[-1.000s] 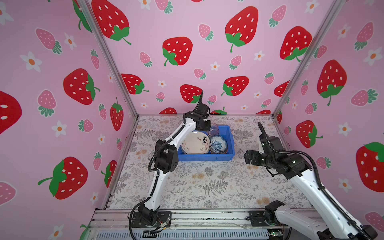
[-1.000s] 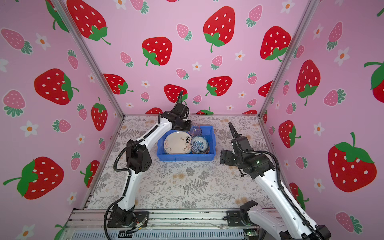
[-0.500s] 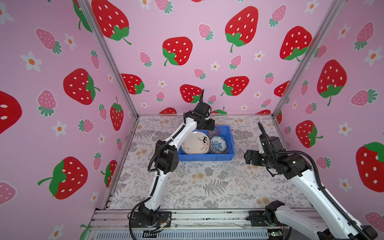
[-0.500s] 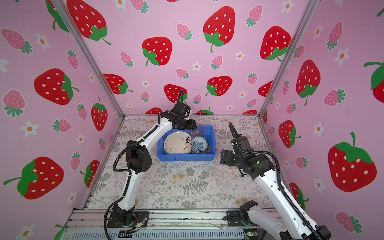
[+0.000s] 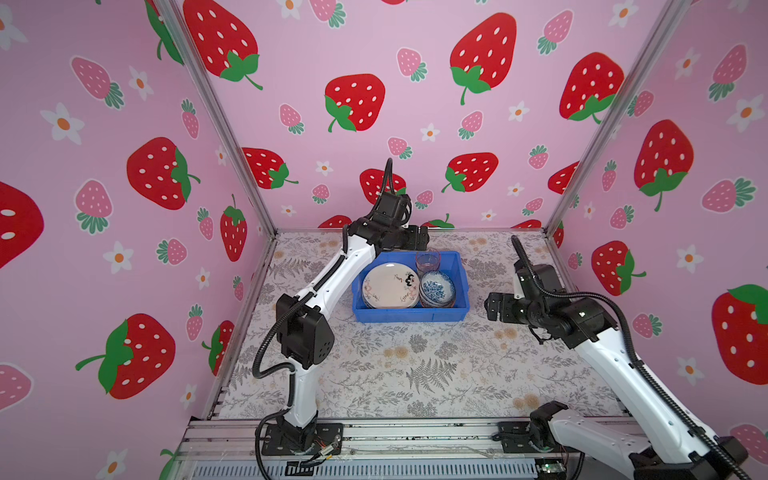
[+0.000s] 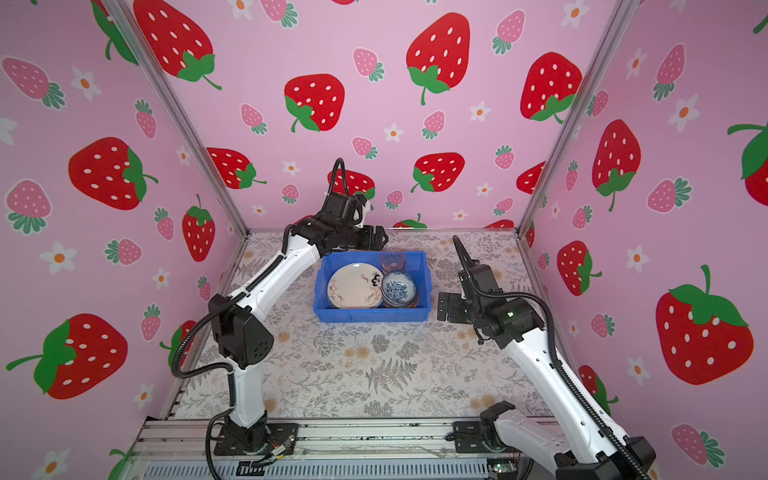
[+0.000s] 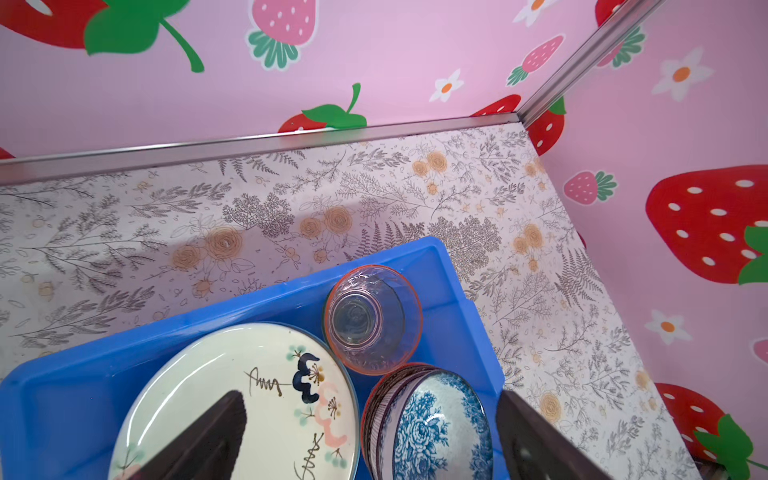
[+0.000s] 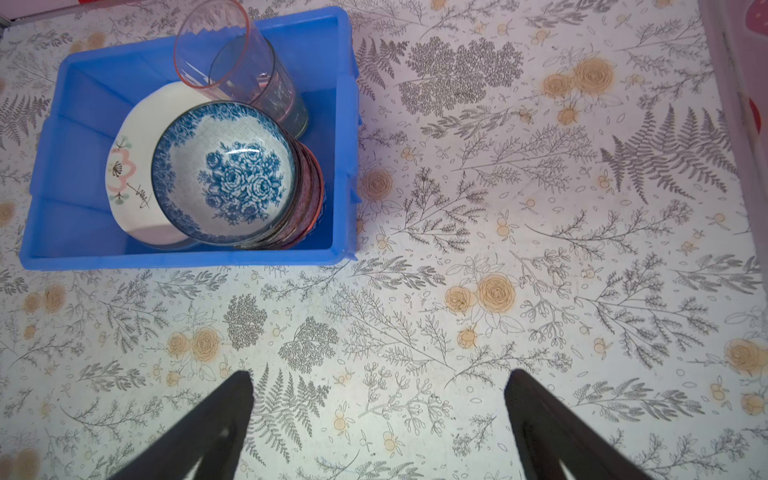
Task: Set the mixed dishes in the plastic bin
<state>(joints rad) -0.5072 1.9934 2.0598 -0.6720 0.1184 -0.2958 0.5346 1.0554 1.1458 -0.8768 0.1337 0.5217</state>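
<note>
1. Dishes [image 5: 388, 286] all sit inside the blue bin [image 5: 409, 316].
2. Left gripper [image 7: 370, 399] just let go of the pink cup [image 7: 372, 320]; its jaws are now spread wide.
3. Right gripper [image 8: 378, 378] is spread wide too, holding nothing.
4. The job looks done.

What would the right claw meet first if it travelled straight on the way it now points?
The right claw would probably meet the floral tabletop beside the blue bin, though depth is unclear.
</note>
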